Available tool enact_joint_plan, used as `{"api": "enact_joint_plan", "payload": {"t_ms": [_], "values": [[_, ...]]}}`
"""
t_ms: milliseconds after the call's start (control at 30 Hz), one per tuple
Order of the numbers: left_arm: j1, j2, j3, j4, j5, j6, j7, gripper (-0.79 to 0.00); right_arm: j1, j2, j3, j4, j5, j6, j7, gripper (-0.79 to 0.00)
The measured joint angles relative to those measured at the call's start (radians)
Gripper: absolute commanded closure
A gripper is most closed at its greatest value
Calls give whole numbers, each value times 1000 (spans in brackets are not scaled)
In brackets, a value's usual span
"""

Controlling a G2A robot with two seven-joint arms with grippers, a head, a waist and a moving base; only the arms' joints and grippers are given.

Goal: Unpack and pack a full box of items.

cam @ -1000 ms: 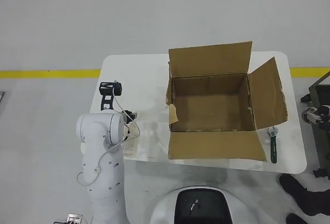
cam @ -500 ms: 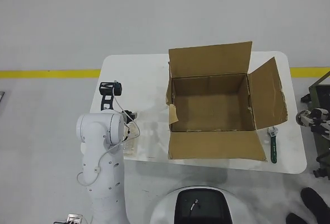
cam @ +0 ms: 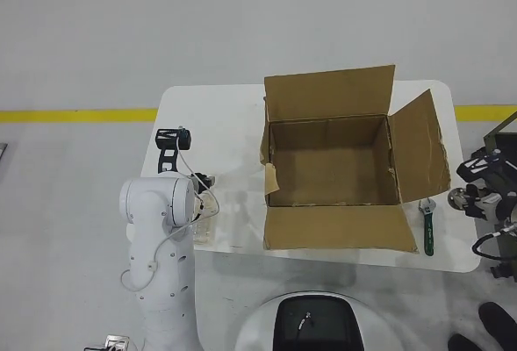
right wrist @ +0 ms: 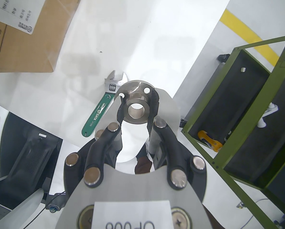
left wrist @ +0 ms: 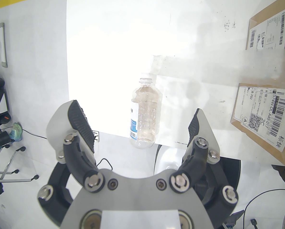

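Observation:
An open cardboard box stands empty on the white table. A clear plastic bottle lies at the table's near left edge, below my open left gripper, which hangs just above it. In the top view the bottle sits under the left arm. My right gripper is shut on a metal flange fitting, held above the table's right edge. A green-handled adjustable wrench lies on the table just right of the box, also seen as the wrench under the fitting.
A black bracket sits on my left arm. An olive-green crate with small items stands on the floor right of the table. A yellow floor line runs behind. The box's right flap folds outward.
My right arm has come in from the crate toward the table's right edge with the metal fitting. The left arm and bottle have not moved.

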Motion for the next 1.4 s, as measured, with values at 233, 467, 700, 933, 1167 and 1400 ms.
{"api": "enact_joint_plan", "payload": {"t_ms": [233,467,700,933,1167,1400], "values": [[0,0,0,0,0,0,0,-785,-23,22,-20,72,26,-6,14,0],[0,0,0,0,0,0,0,-785,-44,47,-56,96,50,-20,-1,0],[0,0,0,0,0,0,0,-785,-67,62,-64,100,52,-19,-12,0],[0,0,0,0,0,0,0,-785,-75,73,-76,120,46,-11,-34,-145],[0,0,0,0,0,0,0,-785,-62,84,-103,148,25,1,-57,-320],[0,0,0,0,0,0,0,-785,-55,95,-111,164,27,6,-69,-379]]}}
